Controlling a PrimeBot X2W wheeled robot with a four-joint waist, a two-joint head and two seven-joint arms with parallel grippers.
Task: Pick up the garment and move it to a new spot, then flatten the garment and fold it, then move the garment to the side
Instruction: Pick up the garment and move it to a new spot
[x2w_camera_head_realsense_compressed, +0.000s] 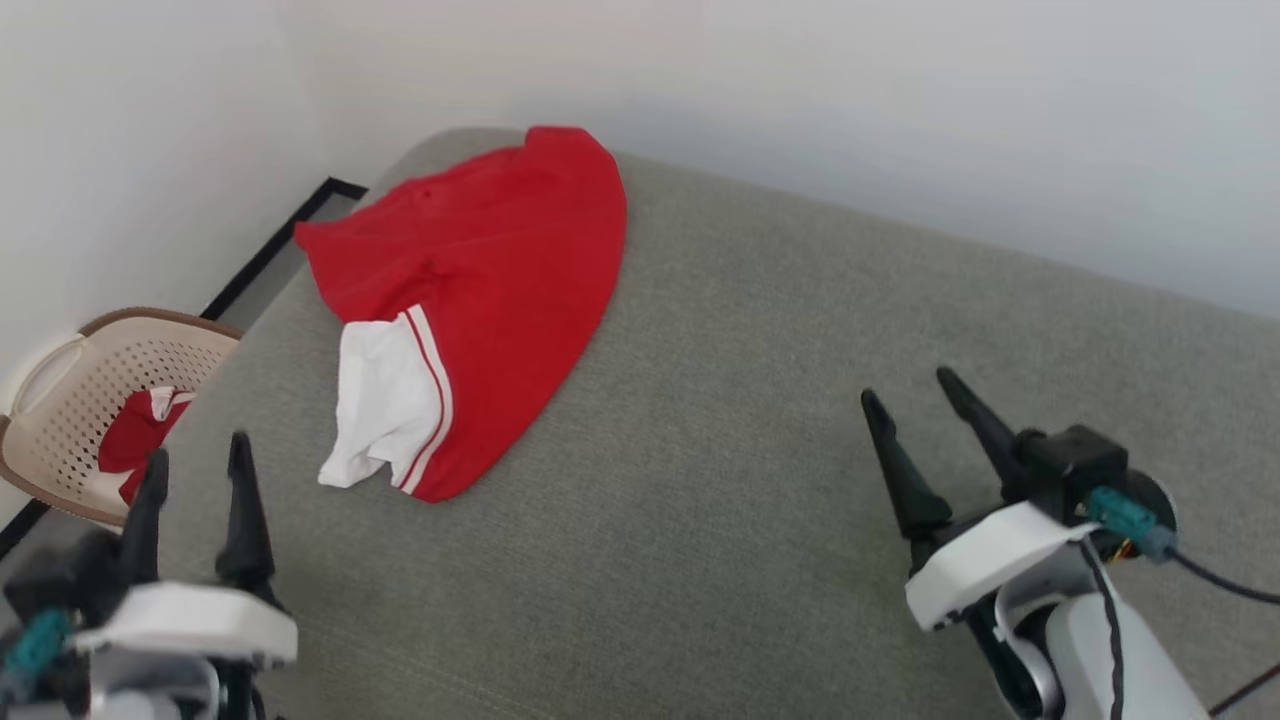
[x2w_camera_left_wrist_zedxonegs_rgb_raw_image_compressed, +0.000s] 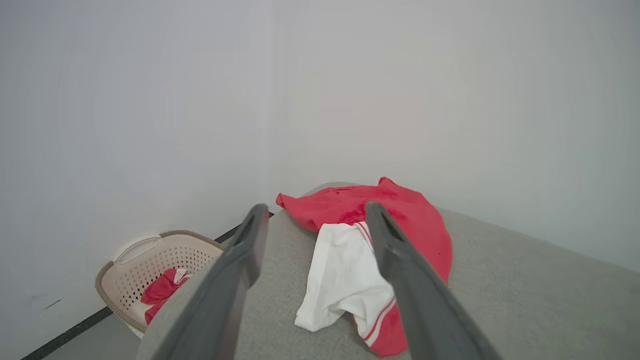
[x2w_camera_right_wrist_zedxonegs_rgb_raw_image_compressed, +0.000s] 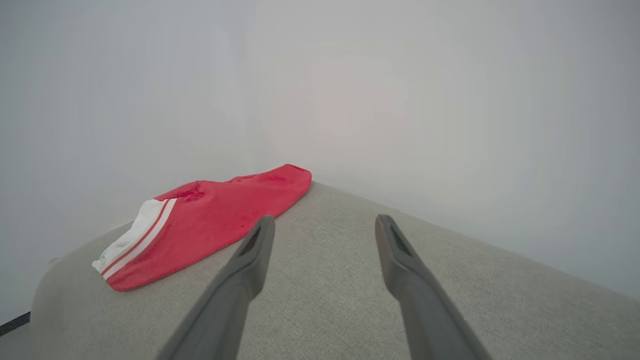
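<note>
Grey fabric surface (x2w_camera_head_realsense_compressed: 750, 400) stands against white walls. Perforated basket (x2w_camera_head_realsense_compressed: 150, 318) sits beside its left edge. Left gripper (x2w_camera_head_realsense_compressed: 198, 448): fingers wide, empty. Garment (x2w_camera_head_realsense_compressed: 500, 270) lies bunched at the surface's far-left corner. Right gripper (x2w_camera_head_realsense_compressed: 905, 384): fingers wide, empty.
</note>
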